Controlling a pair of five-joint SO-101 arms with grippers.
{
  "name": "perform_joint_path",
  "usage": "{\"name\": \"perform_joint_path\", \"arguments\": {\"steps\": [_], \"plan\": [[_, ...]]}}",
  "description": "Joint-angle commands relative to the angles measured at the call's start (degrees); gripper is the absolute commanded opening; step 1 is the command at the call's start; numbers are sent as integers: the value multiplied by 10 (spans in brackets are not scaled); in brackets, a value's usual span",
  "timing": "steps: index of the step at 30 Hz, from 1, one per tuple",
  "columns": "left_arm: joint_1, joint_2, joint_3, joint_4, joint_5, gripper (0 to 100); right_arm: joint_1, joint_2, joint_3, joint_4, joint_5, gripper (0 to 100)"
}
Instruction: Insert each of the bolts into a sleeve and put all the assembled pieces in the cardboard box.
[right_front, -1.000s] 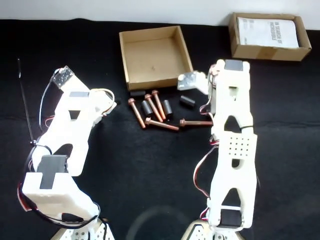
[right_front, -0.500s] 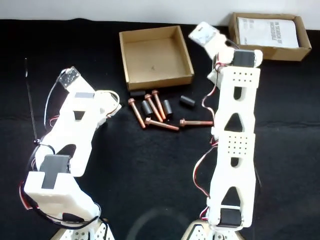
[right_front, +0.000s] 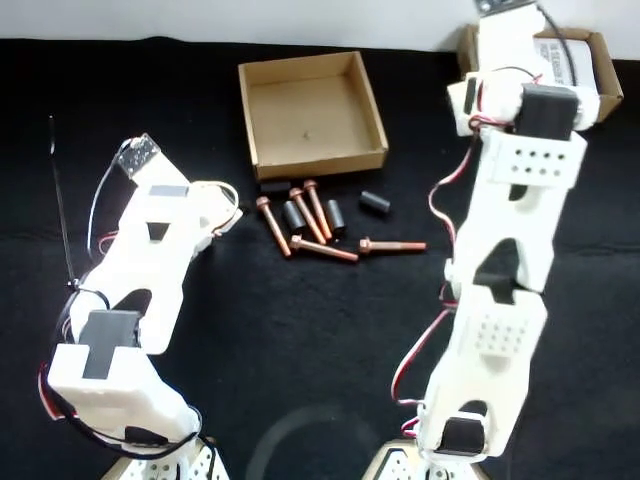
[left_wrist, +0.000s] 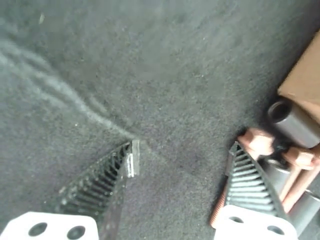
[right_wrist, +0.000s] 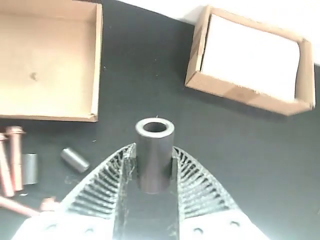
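Early stage. Right gripper (right_wrist: 154, 150) clamps one sleeve (right_wrist: 154, 135) upright above the table; left gripper (left_wrist: 184, 150) hangs spread beside the bolts (right_front: 322, 248). Bolts and other sleeves (right_front: 375, 202) lie loose before the box (right_front: 320, 160). Nothing is joined, and the box holds nothing.

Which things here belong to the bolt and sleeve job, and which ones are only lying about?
For the job: bolts, loose sleeves, sleeve in the right gripper, empty cardboard box.
Lying about: second box holding white paper.
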Motion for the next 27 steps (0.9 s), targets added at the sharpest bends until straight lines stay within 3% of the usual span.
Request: {"name": "perform_joint_path", "arguments": {"steps": [1, 5, 12, 18, 20, 23, 27], "plan": [[32, -7, 0, -1, -24, 286, 9, -128, 95, 3, -55, 8], [87, -12, -39, 93, -102, 287, 34, -226, 225, 2, -114, 8], [145, -5, -295, 371, -280, 287, 150, -376, 425, 0, -120, 8], [225, -4, -437, 445, -290, 285, 291, -458, 564, -35, -119, 8], [265, -4, -441, 444, -251, 284, 321, -483, 619, -54, -115, 8], [320, 12, -444, 441, -133, 286, 347, -525, 711, -87, -84, 8], [337, 80, -445, 353, 26, 287, 356, -605, 829, -140, -62, 8]]}}
